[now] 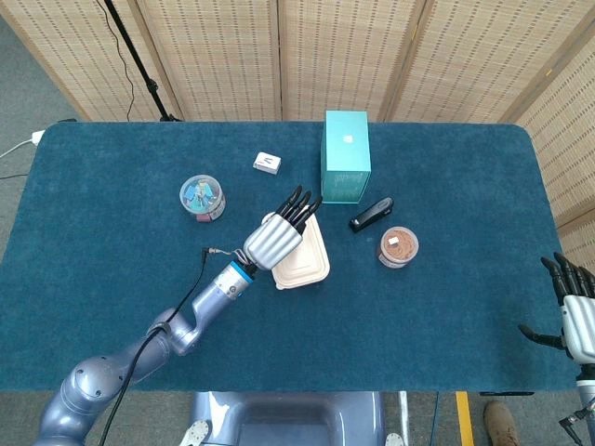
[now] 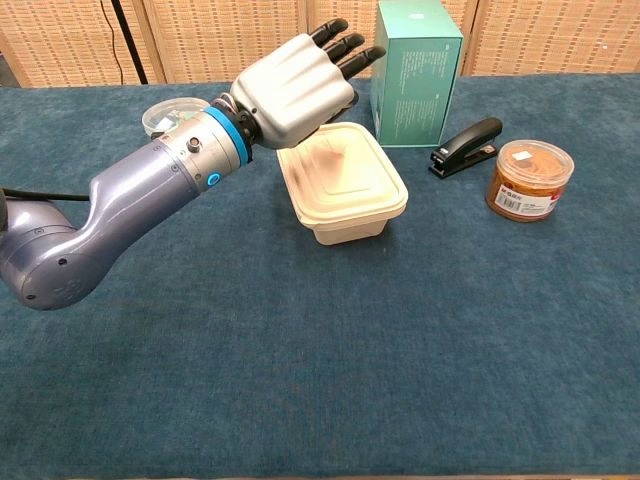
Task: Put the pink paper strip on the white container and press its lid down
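White container [image 2: 345, 195] partly under left hand [image 2: 296, 92]; fingers extended, grip unclear.

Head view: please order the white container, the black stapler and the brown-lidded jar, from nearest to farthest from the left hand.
1. White container, directly under the left hand.
2. Black stapler, to the right of it, beside the teal box.
3. Brown-lidded jar, farther right still.

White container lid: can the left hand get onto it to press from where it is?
Probably yes. The left hand hovers over the back left part of the white container, and only the paper strip lies between them; the teal box and stapler stand clear.
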You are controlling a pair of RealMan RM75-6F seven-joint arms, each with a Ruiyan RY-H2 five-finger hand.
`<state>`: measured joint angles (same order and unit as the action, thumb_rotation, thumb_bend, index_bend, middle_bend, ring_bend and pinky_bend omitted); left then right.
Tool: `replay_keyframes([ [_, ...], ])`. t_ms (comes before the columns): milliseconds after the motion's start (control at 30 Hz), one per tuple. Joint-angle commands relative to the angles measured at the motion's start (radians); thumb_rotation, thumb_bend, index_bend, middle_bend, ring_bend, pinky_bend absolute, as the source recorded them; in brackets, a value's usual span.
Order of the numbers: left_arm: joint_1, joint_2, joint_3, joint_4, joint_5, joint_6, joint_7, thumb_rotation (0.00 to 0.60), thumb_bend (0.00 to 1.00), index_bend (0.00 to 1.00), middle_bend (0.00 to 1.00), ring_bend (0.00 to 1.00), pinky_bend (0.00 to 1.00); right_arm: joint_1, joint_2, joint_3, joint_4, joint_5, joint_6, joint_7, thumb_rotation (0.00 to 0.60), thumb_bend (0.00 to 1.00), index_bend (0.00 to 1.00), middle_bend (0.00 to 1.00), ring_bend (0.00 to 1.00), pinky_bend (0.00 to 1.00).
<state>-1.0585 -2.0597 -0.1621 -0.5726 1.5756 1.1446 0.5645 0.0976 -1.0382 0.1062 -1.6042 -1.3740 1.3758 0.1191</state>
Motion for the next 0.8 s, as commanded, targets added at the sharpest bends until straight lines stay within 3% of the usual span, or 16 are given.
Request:
replay_keyframes([
  [33, 0.005, 0.013, 0.007, -0.009, 0.000, -0.003, -0.002, 0.600, 0.43, 0.38, 0.00, 0.00, 0.00, -0.001, 0.002, 0.001, -0.002, -0.002, 0.003, 0.003, 0.600, 0.00, 0.00, 0.00, 0.00, 0.00],
  [133, 0.008, 0.030, 0.014, -0.028, -0.001, -0.008, -0.010, 0.600, 0.39, 0.22, 0.00, 0.00, 0.00, -0.001, 0.002, 0.001, -0.001, -0.001, 0.003, 0.005, 0.600, 0.00, 0.00, 0.00, 0.00, 0.00],
  [200, 0.013, 0.049, 0.020, -0.048, 0.004, -0.001, -0.014, 0.600, 0.38, 0.16, 0.00, 0.00, 0.00, -0.002, 0.003, 0.001, -0.002, -0.001, 0.003, 0.005, 0.600, 0.00, 0.00, 0.00, 0.00, 0.00],
  [467, 0.049, 0.144, 0.029, -0.180, 0.010, 0.049, -0.048, 0.600, 0.34, 0.09, 0.00, 0.00, 0.00, -0.002, 0.004, -0.001, -0.004, -0.005, 0.005, 0.004, 0.600, 0.00, 0.00, 0.00, 0.00, 0.00],
  [567, 0.084, 0.207, 0.023, -0.292, -0.003, 0.080, -0.094, 0.589, 0.28, 0.02, 0.00, 0.00, 0.00, -0.002, 0.004, -0.002, -0.005, -0.005, 0.004, 0.001, 0.600, 0.00, 0.00, 0.00, 0.00, 0.00],
  [633, 0.110, 0.255, 0.018, -0.377, -0.022, 0.084, -0.116, 0.546, 0.23, 0.00, 0.00, 0.00, 0.00, -0.002, 0.003, -0.003, -0.004, -0.006, 0.002, -0.001, 0.600, 0.00, 0.00, 0.00, 0.00, 0.00],
  [800, 0.200, 0.482, 0.023, -0.709, -0.091, 0.066, -0.141, 0.532, 0.13, 0.00, 0.00, 0.00, 0.00, 0.002, -0.006, -0.009, -0.006, -0.012, -0.002, -0.025, 0.600, 0.00, 0.00, 0.00, 0.00, 0.00],
])
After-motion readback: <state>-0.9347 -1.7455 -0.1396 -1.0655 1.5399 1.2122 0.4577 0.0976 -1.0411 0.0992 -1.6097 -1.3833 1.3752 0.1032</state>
